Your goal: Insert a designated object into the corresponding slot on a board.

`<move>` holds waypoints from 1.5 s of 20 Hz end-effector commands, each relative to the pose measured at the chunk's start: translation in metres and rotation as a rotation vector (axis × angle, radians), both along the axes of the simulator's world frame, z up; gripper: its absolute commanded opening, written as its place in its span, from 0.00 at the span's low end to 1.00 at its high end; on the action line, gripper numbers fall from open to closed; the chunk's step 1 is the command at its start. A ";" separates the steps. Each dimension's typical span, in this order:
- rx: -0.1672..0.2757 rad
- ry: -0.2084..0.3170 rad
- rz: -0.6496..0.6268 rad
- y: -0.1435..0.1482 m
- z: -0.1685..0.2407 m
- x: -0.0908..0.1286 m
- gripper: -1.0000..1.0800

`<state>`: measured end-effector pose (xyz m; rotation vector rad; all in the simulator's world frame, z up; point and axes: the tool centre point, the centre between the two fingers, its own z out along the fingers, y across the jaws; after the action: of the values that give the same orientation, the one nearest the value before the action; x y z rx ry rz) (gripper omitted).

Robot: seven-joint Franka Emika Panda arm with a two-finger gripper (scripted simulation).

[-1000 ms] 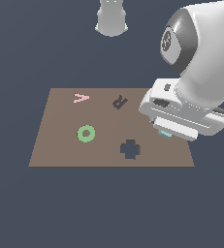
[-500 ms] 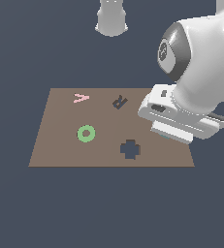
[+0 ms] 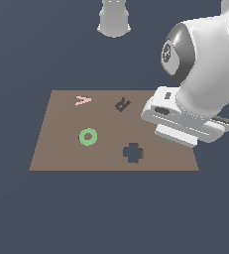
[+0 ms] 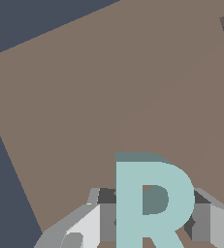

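Observation:
In the wrist view a pale teal R-shaped block [image 4: 152,203] sits between my gripper's [image 4: 153,218] two fingers [image 4: 106,215], which press on its sides, so the gripper is shut on it. The brown board [image 4: 108,97] lies below the block. In the exterior view my hand [image 3: 183,124] hovers over the board's [image 3: 61,149] edge on the exterior view's right and hides the block. The slot, a small dark tilted R cutout [image 3: 122,104], lies near the board's far edge, apart from the hand toward the exterior view's left.
A dark cross-shaped cutout [image 3: 133,153] lies near the board's front edge beside the hand. A green ring [image 3: 87,137] and a small pink angled piece [image 3: 83,100] rest on the board's left half. A grey pedestal [image 3: 114,17] stands beyond the board.
The arm's upper links have shifted a little while the hand stays over the same board edge. The teal bit seen under the hand a second ago is now hidden.

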<state>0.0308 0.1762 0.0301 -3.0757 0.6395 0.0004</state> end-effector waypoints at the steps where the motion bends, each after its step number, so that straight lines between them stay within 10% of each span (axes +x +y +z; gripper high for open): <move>1: 0.000 0.000 0.000 0.000 0.000 0.000 0.00; 15: 0.000 0.000 -0.063 -0.033 0.002 -0.020 0.00; 30: 0.000 0.000 -0.241 -0.120 0.008 -0.089 0.00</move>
<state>-0.0510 0.0635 0.0374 -2.9841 0.9817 0.0009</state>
